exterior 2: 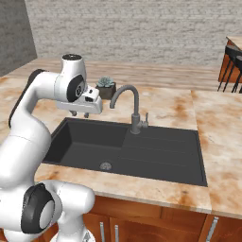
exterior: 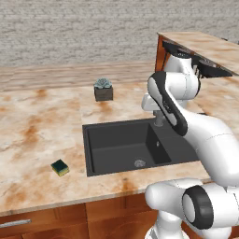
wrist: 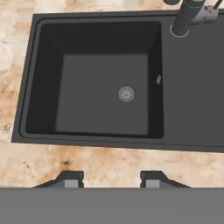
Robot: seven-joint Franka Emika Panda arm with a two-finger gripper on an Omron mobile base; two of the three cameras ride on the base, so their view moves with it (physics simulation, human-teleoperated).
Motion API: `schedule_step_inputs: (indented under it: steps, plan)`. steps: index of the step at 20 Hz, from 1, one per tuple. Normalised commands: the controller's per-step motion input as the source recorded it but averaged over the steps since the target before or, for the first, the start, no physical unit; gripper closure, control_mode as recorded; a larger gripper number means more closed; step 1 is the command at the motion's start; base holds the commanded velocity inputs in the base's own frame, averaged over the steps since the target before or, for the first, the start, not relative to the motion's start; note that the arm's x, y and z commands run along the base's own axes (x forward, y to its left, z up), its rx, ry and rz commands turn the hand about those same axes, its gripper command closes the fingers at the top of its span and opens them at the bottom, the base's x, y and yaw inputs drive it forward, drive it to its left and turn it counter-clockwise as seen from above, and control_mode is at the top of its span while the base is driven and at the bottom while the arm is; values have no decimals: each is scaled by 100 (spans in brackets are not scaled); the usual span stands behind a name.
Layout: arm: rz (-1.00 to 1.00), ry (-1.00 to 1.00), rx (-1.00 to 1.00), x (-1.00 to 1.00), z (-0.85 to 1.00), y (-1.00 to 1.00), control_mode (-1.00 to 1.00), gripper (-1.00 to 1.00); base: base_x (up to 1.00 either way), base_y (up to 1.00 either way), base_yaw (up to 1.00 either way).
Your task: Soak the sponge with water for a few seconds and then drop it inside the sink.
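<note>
The sponge [exterior: 60, 167], dark green over yellow, lies flat on the marble counter to the left of the sink [exterior: 100, 149], close to the front edge. My gripper [exterior 2: 79, 113] hangs well above the sink [exterior 2: 160, 156], pointing down, far from the sponge. In the hand view the gripper [wrist: 111, 179] has its two tips apart with nothing between them, over the counter's front strip, and the black sink [wrist: 105, 87] with its round drain [wrist: 126, 93] lies beyond. The water is out of view; nothing falls from the grey faucet [exterior 2: 134, 101].
A dark square pot with a succulent [exterior: 103, 89] stands on the counter behind the sink. The faucet base [wrist: 186, 17] rises at the sink's back. A raised counter [exterior: 205, 46] with dark stools [exterior 2: 231, 61] stands to the right.
</note>
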Motion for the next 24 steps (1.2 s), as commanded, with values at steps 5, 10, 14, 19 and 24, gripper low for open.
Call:
schedule_step_inputs:
  steps: [5,10,14,19,24]
  plan:
    - [0,-5,0,-7,-1,0,-100,-100,0,0,0]
    - [0,-15,0,-27,0,0,-100,-100,0,0,0]
    - [0,-16,0,-24,0,0,-100,-100,0,0,0]
    - [0,-15,0,-22,0,0,-100,-100,0,0,0]
    - [0,-17,0,-12,0,-2,-100,-100,0,0,0]
